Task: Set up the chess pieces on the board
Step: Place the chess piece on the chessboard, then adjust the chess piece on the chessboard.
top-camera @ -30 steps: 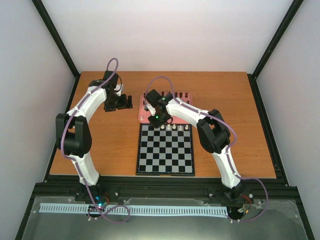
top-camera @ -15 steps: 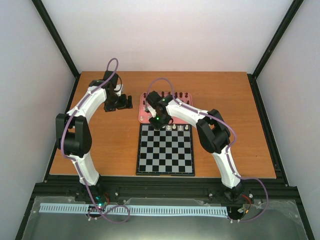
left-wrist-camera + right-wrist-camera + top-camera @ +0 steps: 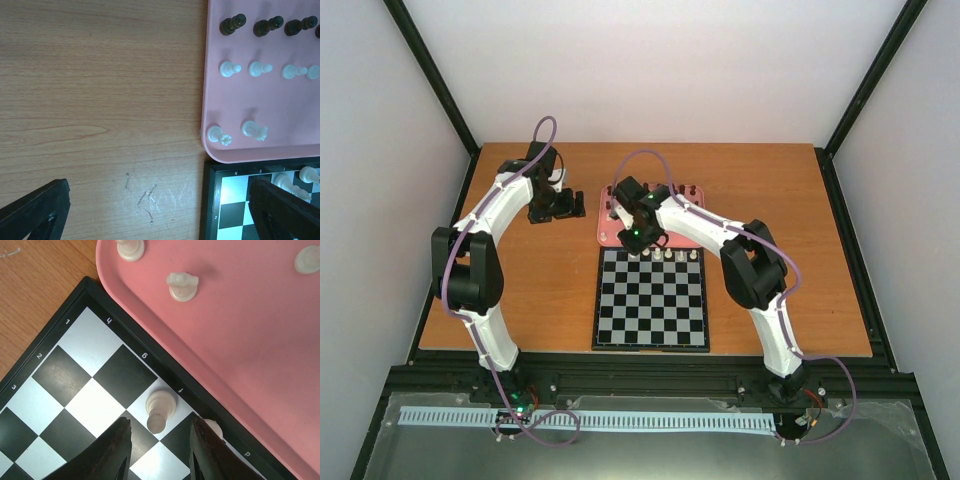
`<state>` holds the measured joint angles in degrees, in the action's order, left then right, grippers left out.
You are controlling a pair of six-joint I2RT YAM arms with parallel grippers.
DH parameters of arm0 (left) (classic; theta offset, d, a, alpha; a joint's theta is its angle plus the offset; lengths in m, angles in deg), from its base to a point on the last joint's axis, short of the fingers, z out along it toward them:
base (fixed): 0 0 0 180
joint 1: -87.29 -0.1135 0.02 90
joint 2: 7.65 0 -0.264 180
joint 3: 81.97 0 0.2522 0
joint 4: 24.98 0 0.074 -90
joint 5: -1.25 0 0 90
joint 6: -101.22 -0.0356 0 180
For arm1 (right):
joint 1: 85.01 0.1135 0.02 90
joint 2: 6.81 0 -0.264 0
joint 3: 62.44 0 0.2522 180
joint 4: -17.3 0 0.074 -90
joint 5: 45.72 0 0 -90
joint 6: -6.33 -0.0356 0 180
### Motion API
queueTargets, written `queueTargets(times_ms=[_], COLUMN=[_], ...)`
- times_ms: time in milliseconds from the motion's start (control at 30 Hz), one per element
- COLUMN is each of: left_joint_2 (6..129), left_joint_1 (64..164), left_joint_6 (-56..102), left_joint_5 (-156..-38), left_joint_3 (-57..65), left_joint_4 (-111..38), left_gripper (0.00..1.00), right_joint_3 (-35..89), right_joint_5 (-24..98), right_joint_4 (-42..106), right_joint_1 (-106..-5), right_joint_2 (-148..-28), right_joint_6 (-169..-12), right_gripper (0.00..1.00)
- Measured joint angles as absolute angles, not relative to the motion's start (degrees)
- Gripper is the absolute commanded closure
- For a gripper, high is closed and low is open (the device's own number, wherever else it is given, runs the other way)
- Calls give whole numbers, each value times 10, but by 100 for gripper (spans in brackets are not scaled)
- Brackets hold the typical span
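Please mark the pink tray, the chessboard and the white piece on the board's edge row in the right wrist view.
pink tray (image 3: 240, 340), right wrist view, bare floor of the tray.
chessboard (image 3: 62, 376), right wrist view, an empty black square.
white piece (image 3: 160, 405), right wrist view, its body.

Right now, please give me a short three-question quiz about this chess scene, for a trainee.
1. True or false: the left hand holds a chess piece.
2. Fill in (dark/pale): the cream-white chess piece in front of the right hand stands on a ___ square of the black-and-grey checkered chessboard.
3. Where do the dark brown-black chess pieces stand? A) in the right hand B) on the pink rounded tray C) on the chessboard
Key: 1 false; 2 pale; 3 B.
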<state>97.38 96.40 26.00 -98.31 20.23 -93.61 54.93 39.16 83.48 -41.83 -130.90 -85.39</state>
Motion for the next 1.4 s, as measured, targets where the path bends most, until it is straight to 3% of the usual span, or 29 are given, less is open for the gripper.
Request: queueTargets(times_ms=[467,700,800,1400], left_joint_2=[974,974,974,974], left_joint_1=[964,964,964,964], left_joint_6=[260,260,260,260], left_joint_5=[-984,-984,-984,-983], left_joint_3=[202,202,202,202], left_joint_4=[-936,-936,-936,-936], left_gripper=[0,0,0,0], right_joint_3=[567,610,643,631], right_joint_5=[420,438,435,371], right_joint_4=[836,854,863,904], right_joint_1=[-418,-426,-438,-478], right_joint_2=[-1281,-1281,-1296,-1373], right_joint_6=[-856,-867,-876,-884], right_gripper=[62,89,94,97])
